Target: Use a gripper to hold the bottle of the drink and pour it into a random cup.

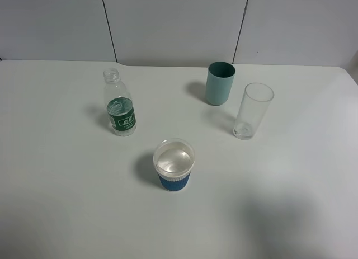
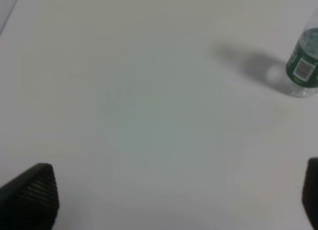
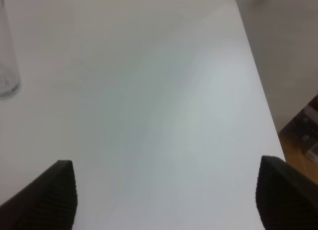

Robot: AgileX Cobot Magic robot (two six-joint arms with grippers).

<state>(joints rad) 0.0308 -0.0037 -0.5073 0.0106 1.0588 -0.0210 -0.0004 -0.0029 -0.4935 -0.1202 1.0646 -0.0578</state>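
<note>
While both arms' fingers [image 2: 179, 200] [image 3: 166, 195] gape, bottle [image 1: 119, 105], cup [image 1: 174, 164], tumbler [image 1: 220, 83], glass [image 1: 253, 111] well apart.

All I can see of my left gripper [image 2: 174, 200] is two black fingertips, one with a fine ribbed, woven-looking texture. My right gripper [image 3: 166, 195] shows two black wedge-shaped tips, ridged across their faces.
</note>
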